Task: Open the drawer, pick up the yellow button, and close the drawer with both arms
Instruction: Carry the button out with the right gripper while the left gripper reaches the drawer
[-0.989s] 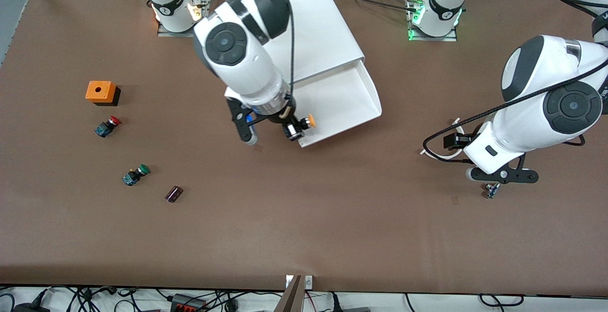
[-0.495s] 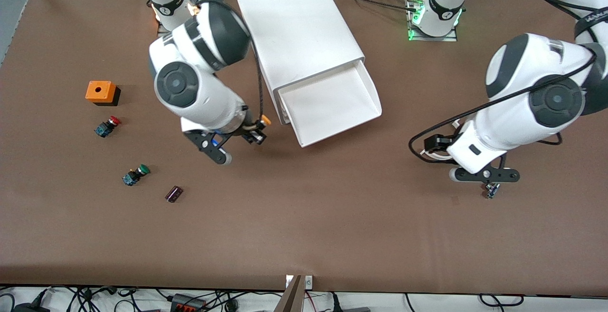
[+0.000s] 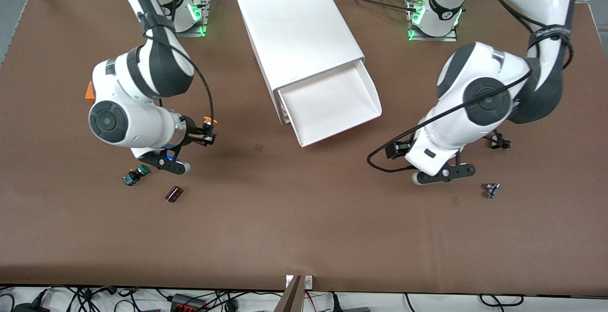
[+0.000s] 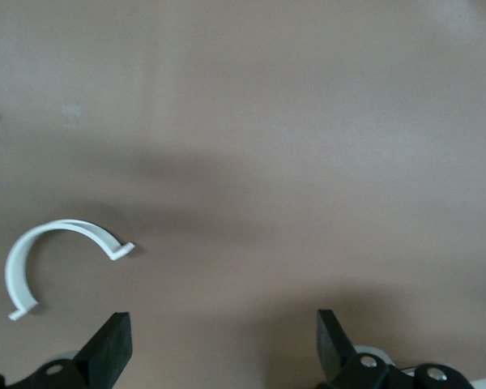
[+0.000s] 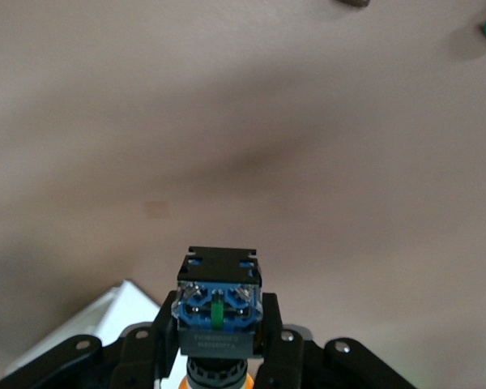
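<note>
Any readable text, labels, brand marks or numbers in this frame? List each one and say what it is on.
No text reads clearly.
Button, held in the right gripper: pale print on its dark body, too blurred to read.
Arm base rings: a small round mark, too small to read.
White cabinet and its open drawer: no markings.
Left gripper, open over the table: no markings.

the whole table [image 3: 304,236] is taken in from a high camera across from the arm bases, looking steeply down; the cabinet [image 3: 297,32] stands toward the bases. the left wrist view is pointed down at a white curved piece on the tabletop from well above, past the spread fingers [image 4: 113,344]. the right wrist view is aimed likewise, close on the held button [image 5: 217,312]. the button [image 3: 207,122] is shared with the front view.
</note>
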